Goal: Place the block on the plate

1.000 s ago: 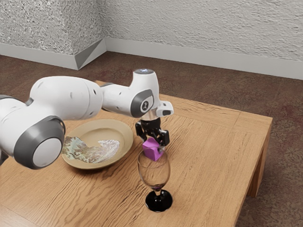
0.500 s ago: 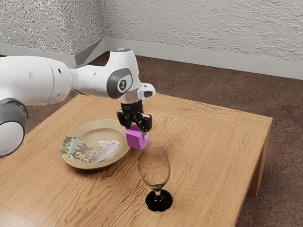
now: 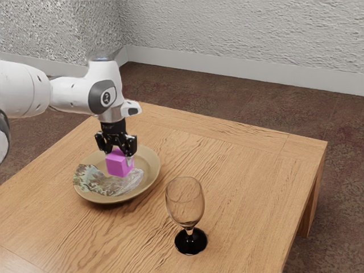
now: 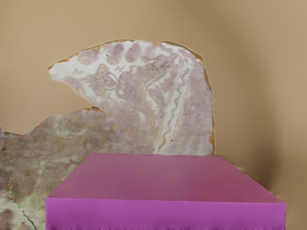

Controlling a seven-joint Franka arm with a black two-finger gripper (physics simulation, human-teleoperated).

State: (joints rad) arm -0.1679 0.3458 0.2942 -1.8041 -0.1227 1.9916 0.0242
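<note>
My black gripper (image 3: 119, 154) is over the plate in the exterior view, its fingers on two sides of the magenta block (image 3: 118, 164), shut on it. The block looks held above the plate's inner surface; the exact gap is hard to judge. The tan plate (image 3: 149, 175) with a marbled, patterned patch lies on the table. From the wrist view, the block (image 4: 163, 213) is large and close under my hand, with the plate (image 4: 249, 72) and its patch behind it.
A clear wine glass with a black base (image 3: 191, 241) stands upright on the wooden table (image 3: 250, 176), to the exterior view's right of the plate and nearer the camera. The table's far edge runs behind the arm.
My hand has carried the block toward the exterior view's left, from behind the glass to over the plate. The block appears higher than at first. Plate and glass have stayed put.
</note>
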